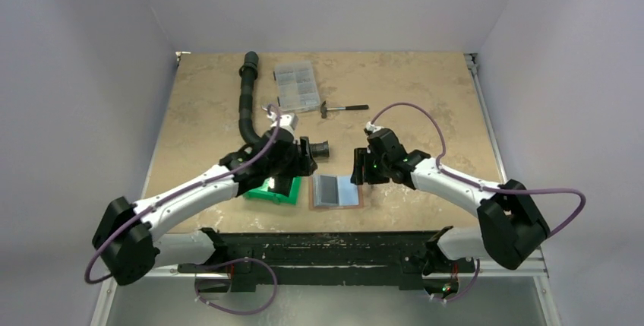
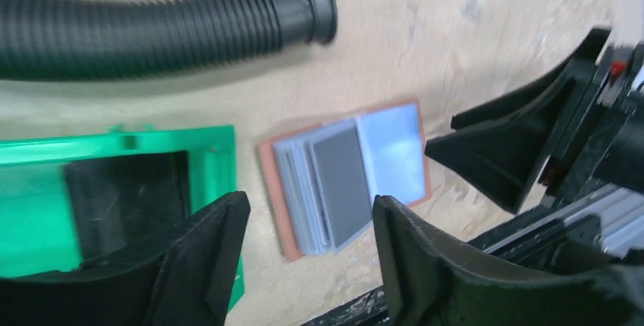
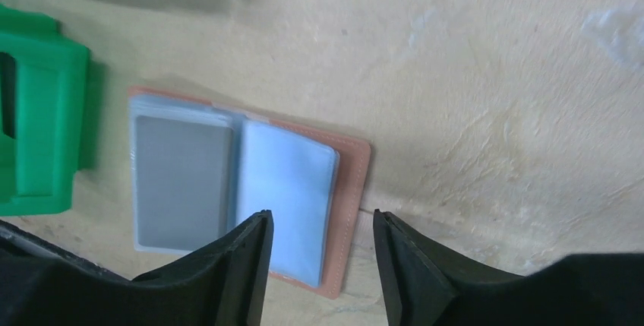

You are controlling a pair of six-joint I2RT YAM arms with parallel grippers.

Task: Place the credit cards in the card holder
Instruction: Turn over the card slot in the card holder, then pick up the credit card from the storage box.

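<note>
From above, we see the small reddish-brown folding card holder (image 1: 336, 190) lying open, grey-blue inside up, by the near edge of the tan surface (image 1: 425, 83), about midway along it; a green plastic bin (image 1: 277, 193) sits just to its left, partly under the left arm; a black corrugated hose (image 1: 247, 106), a clear compartment box (image 1: 296, 87) and a small hammer (image 1: 345, 107) lie toward the far edge.

From the left wrist, the left pincer (image 2: 307, 212) is spread wide and empty above the holder's near-left part; a grey card (image 2: 342, 178) already fills one pocket; the bin holds something dark that we cannot identify.

From the right wrist, the right pincer (image 3: 320, 227) gapes moderately, gripping nothing, over the holder's bare blue pocket (image 3: 285, 181).

We judge a card must be fetched next; to do it well, we would pin the brown rim with the right pincer, then slide the card in flat, square to the pocket mouth.
</note>
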